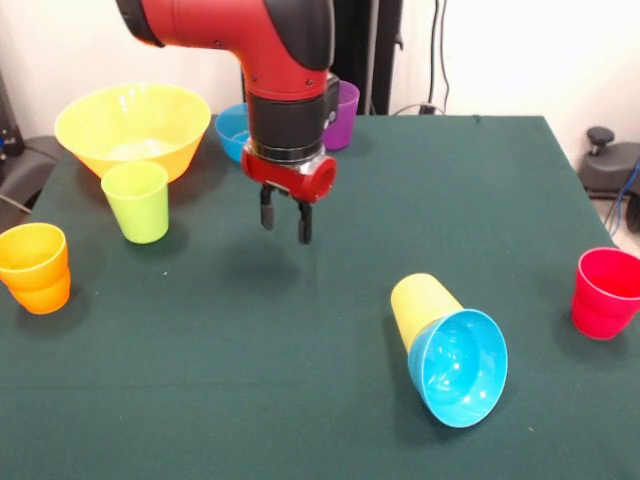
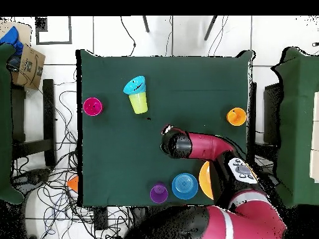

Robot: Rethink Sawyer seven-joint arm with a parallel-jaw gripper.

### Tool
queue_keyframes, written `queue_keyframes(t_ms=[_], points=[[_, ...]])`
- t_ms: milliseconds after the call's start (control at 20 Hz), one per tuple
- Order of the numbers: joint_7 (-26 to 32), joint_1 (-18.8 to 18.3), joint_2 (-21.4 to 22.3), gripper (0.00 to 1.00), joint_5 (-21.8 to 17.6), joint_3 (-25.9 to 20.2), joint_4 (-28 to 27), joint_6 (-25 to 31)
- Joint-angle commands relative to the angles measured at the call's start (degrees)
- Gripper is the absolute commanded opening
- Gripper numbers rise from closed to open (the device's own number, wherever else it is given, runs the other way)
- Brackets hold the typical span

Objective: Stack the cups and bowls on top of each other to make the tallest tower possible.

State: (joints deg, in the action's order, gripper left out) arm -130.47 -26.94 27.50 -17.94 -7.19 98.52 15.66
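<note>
A yellow cup (image 1: pixel 420 300) lies on its side at the front right of the table, with a small blue bowl (image 1: pixel 460 368) seated in its mouth; both show in the overhead view, cup (image 2: pixel 139 103) and bowl (image 2: pixel 134 85). My gripper (image 1: pixel 285 217) hangs above the table's middle, open and empty, up and left of that pair, and shows in the overhead view (image 2: pixel 166 132). A lime green cup (image 1: pixel 137 201), an orange cup (image 1: pixel 35 267), a red cup (image 1: pixel 606 292), a purple cup (image 1: pixel 344 115), a large yellow bowl (image 1: pixel 130 125) and a second blue bowl (image 1: pixel 230 130) stand upright.
The green table (image 1: pixel 300 400) ends close to the red cup on the right and the orange cup on the left. In the overhead view my arm covers part of the yellow bowl (image 2: pixel 204 180) and hides the lime cup. Cables lie on the floor around the table.
</note>
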Motion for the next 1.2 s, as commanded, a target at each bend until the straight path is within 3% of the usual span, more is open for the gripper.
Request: queue_keyframes(t_ms=[50,600,1200], points=[[9.51,-1.88,-0.79,1.0,-5.97,-5.79,3.3,6.31],[10.87,-5.34,1.12,1.0,-8.49,-8.09,2.97,9.43],[10.16,-5.9,1.54,1.0,-8.73,-9.44,2.57,12.01]])
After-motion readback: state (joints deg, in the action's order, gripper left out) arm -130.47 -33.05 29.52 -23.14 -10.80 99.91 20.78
